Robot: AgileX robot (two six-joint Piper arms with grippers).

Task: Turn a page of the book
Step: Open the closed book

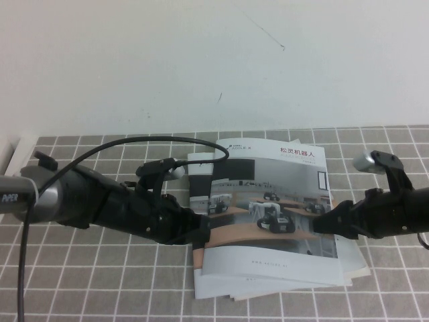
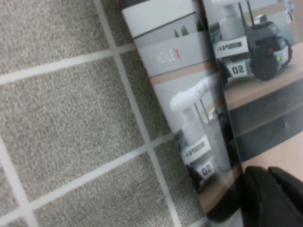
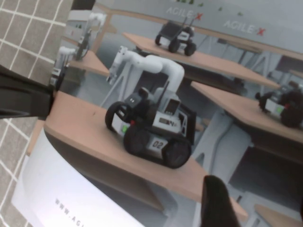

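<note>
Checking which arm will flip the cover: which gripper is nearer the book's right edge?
Right. The right gripper is open at the book's right edge; the left gripper sits at its left edge.

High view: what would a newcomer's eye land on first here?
The book, closed, its cover showing robots on wooden desks, lies atop other booklets in the middle of the grey tiled mat. The left tool sits at its left edge and the right tool, open, over its right edge.
</note>
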